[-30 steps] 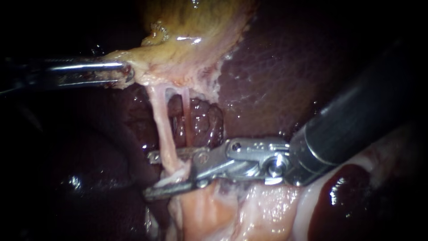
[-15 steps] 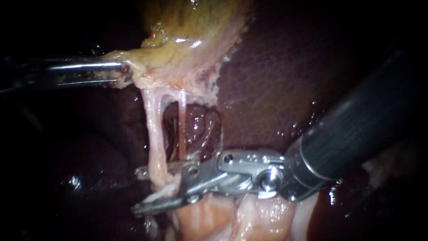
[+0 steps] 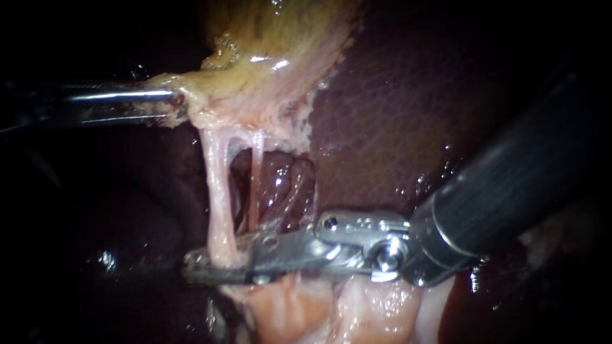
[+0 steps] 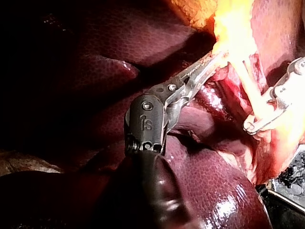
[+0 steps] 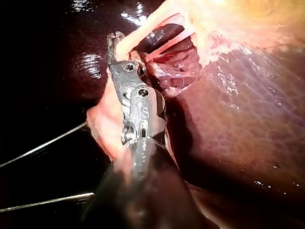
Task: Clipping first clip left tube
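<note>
Left instrument (image 3: pixel 176 106): the shaft enters level from the left of the endoscope view. Its jaws are clamped together on the pale lower edge of the gallbladder (image 3: pixel 274 44). In the left wrist view the shaft rises from below, bends at the wrist joint, and the slim jaws run forward into the yellowish tissue, which lies pinched between them.

Right instrument (image 3: pixel 194 269): the dark shaft descends from the upper right. The metal wrist is turned so that the jaws lie nearly level, pointing left. The jaws are closed on the left tube (image 3: pixel 217 191), meeting it at its lower end from both sides. No gap shows between them past the tube. Whether a clip sits inside the jaws cannot be told.

Left tube: a pale, thick strand. It runs taut from the gripped gallbladder edge down to the right instrument's jaws. The right tube (image 3: pixel 256 172), a thinner strand, hangs just beside it, apart from it and behind the jaws. A dark red window shows between the two.

Surroundings: the liver (image 3: pixel 408 108) fills the background behind the right shaft. Pale pink tissue (image 3: pixel 299 312) lies directly under the right instrument's wrist. In the right wrist view this tissue touches the side of the instrument, and the left tube crosses the jaw tips.
</note>
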Robot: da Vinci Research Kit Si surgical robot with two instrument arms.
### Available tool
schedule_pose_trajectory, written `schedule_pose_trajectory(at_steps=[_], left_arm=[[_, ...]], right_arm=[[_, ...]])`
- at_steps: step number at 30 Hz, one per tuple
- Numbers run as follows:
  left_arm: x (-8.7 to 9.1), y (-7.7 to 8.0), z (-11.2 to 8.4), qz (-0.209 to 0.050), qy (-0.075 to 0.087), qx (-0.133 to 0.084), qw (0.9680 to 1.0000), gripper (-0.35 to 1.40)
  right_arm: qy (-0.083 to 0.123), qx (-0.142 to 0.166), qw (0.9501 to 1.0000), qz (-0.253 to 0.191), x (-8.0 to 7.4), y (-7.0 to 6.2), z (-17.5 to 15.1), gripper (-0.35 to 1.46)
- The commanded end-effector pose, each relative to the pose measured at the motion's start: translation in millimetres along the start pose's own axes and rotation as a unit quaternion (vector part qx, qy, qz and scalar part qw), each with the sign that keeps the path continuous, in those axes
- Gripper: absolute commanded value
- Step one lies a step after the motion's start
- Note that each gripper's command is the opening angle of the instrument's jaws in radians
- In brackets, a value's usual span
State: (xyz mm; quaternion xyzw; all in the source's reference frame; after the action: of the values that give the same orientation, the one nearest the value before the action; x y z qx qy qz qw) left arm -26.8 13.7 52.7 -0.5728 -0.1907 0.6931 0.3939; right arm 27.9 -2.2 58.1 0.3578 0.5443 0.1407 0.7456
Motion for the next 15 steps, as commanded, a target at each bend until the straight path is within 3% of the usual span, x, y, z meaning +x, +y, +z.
schedule_pose_trajectory(at_steps=[1,15], left_arm=[[0.0,0.0,0.0,0.000,0.000,0.000,1.0000,-0.35],[0.0,0.0,-0.1,0.000,0.000,0.000,1.0000,-0.35]], right_arm=[[0.000,0.000,1.0000,0.002,-0.1,0.1,0.0,-0.35],[-0.006,0.002,0.9999,0.010,0.1,0.9,-0.5,-0.35]])
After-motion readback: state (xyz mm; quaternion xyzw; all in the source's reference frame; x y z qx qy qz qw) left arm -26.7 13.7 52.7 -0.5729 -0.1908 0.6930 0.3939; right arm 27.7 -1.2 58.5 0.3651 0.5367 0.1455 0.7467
